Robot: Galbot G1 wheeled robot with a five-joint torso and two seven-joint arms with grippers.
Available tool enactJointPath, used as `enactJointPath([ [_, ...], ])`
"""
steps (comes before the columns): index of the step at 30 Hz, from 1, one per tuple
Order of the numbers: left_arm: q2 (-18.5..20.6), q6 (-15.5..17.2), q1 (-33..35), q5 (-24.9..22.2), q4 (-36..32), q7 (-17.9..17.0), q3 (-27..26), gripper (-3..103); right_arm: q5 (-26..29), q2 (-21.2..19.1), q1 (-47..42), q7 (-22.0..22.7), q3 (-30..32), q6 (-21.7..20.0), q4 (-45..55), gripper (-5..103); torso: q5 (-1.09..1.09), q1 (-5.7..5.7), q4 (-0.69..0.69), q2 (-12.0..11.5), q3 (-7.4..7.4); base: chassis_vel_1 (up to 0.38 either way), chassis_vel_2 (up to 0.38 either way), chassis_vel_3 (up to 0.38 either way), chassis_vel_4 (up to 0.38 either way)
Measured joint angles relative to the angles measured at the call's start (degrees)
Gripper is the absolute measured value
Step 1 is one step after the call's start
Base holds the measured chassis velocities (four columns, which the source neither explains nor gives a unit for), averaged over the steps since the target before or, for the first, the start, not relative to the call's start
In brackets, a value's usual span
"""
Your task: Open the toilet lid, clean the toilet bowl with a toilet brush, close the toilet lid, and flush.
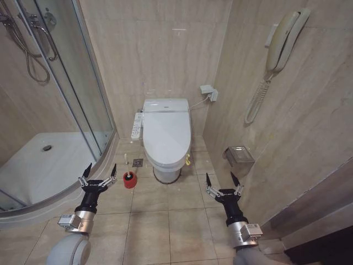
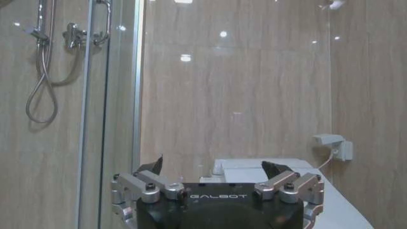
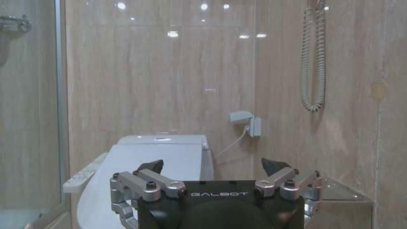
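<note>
The toilet lid (image 1: 167,137) lies shut, a glossy white oval covering the toilet bowl, which is hidden beneath it. It also shows in the right wrist view as the toilet lid (image 3: 149,164) and at the edge of the left wrist view as the toilet lid (image 2: 330,200). The toilet brush (image 1: 129,179) stands in its red holder cup on the floor to the left of the toilet base. My left gripper (image 1: 99,173) hangs open just left of the brush, apart from it. My right gripper (image 1: 222,180) is open too, to the right of the toilet, holding nothing.
A glass shower cabin with a white tray (image 1: 49,165) fills the left. A control panel (image 1: 136,125) sits on the toilet's left side. On the right wall are a handset with coiled cord (image 1: 278,44) and a paper holder (image 1: 239,156). A floor drain (image 1: 138,163) lies near the brush.
</note>
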Motion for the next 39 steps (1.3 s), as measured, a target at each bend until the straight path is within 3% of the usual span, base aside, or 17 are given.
enactJointPath([
  [39, 0.0, 0.0, 0.0, 0.0, 0.0, 0.0, 0.0, 100, 3.33, 0.0, 0.95, -1.16, 0.84, 1.34, -2.03, 100, 0.0, 0.0, 0.0, 0.0, 0.0, 0.0, 0.0, 0.0, 0.0],
])
